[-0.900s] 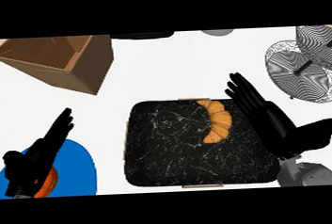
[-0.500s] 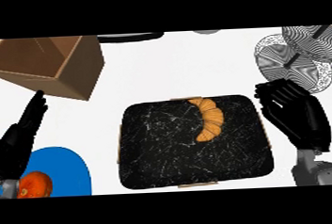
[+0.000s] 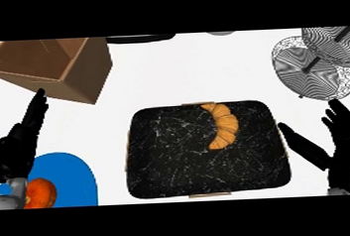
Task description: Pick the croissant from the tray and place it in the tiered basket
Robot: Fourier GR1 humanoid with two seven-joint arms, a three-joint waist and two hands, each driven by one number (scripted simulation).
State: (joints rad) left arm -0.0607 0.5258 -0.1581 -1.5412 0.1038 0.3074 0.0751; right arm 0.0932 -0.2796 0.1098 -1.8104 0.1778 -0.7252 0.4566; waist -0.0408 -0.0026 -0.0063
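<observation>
Head view:
Croissant: lay on the black tray, near its far edge.
Tiered basket: stood far right on the table, apart from the tray.
Right robot hand: open, fingers straight, empty, just right of the tray.
Left robot hand: open, empty, at the left edge above a blue plate.

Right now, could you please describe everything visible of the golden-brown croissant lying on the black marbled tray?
The golden-brown crescent-shaped croissant looks baked and ridged in segments. It lies flat on the far right part of the black marbled square tray, one tip near the far rim, its curve bulging rightward. Only the tray touches it; the open right hand is off the tray's right side.
</observation>
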